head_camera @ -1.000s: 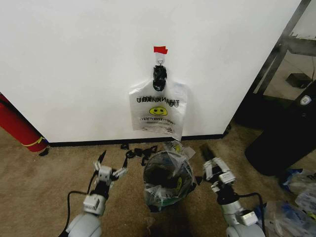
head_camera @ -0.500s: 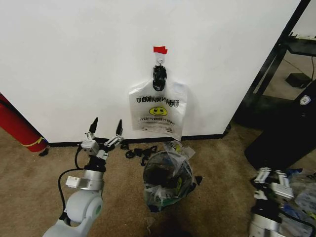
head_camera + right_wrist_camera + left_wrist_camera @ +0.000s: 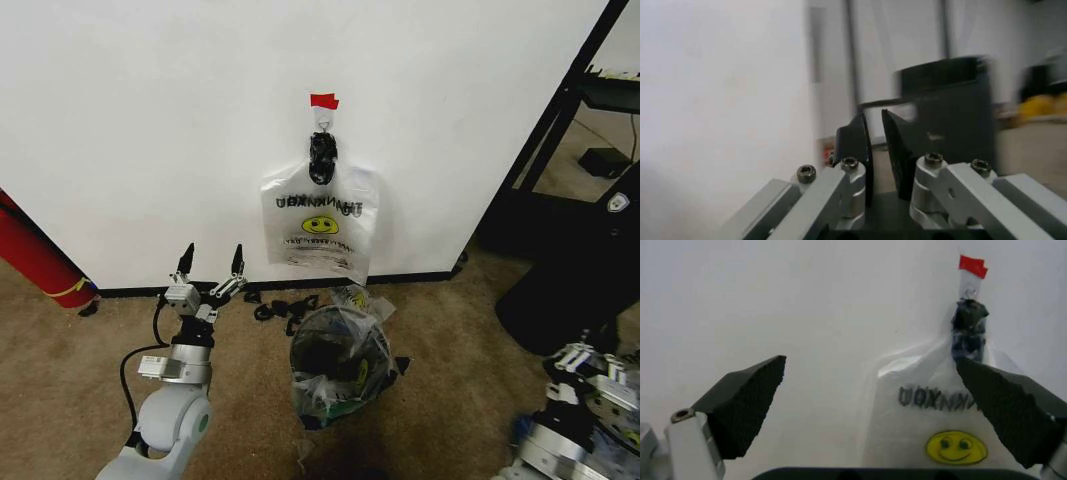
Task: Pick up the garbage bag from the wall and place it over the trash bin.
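Note:
The garbage bag (image 3: 320, 228), clear plastic with a yellow smiley and black print, hangs on the white wall from a hook under red tape. Its dark bunched handles (image 3: 322, 155) are looped on the hook. My left gripper (image 3: 211, 262) is open, held up near the wall's foot, left of and below the bag. The left wrist view has the bag (image 3: 940, 430) between the spread fingertips (image 3: 750, 400). The trash bin (image 3: 340, 362) stands on the carpet below the bag with clear plastic over it. My right gripper (image 3: 590, 362) is low at the far right, its fingers (image 3: 857, 137) nearly together.
A long red cylinder (image 3: 38, 258) leans at the left wall. A big black cylinder (image 3: 570, 290) and a black rack (image 3: 560, 120) stand at the right. Black scraps (image 3: 282, 305) lie along the baseboard, and loose plastic bags (image 3: 615, 425) sit at the lower right.
Both grippers have left the bin's sides. The left one rose toward the wall at the left and has since held nearly still. The right one pulled away to the lower right.

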Robot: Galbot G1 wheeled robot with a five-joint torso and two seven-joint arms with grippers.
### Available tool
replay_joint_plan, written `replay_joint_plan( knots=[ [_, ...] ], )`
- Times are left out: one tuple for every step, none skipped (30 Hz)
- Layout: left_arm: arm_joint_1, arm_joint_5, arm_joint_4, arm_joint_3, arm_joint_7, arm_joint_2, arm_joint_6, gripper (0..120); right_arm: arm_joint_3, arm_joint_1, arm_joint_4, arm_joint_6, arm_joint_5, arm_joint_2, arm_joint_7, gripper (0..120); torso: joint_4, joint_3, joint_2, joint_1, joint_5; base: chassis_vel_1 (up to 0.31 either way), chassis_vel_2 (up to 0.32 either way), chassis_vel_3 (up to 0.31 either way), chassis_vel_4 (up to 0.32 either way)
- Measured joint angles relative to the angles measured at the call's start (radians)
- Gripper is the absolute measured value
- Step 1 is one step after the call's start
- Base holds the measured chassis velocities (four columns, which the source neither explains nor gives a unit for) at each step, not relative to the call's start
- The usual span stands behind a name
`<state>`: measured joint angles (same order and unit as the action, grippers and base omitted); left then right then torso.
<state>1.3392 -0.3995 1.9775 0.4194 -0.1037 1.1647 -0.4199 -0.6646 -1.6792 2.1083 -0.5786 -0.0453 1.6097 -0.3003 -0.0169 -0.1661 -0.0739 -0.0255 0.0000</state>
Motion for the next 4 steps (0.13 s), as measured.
replay_joint_plan(
  knots=[
    [0.000,0.000,0.000,0.000,0.000,0.000,0.000,100,0.000,0.000,0.000,0.000,0.000,0.000,0.000,0,0.0000,0.000,0.000,0.000,0.0000,0.000,0.000,0.000,0.000],
    [0.001,-0.003,-0.002,0.004,0.000,-0.007,0.000,100,0.013,-0.004,0.000,0.000,-0.021,0.000,0.045,0,0.0001,0.000,0.000,0.000,-0.0002,0.000,0.000,0.000,0.000],
    [0.001,-0.007,-0.003,0.007,0.000,-0.013,0.000,100,0.030,-0.012,0.001,0.003,-0.049,0.000,0.104,0,-0.0001,0.000,0.000,0.000,-0.0001,0.000,0.000,0.000,0.000],
    [0.001,-0.011,-0.002,0.009,0.000,-0.016,0.000,100,0.040,-0.018,0.001,0.009,-0.070,0.000,0.149,0,-0.0001,0.000,0.000,0.000,-0.0001,0.000,0.000,0.000,0.000]
  ],
)
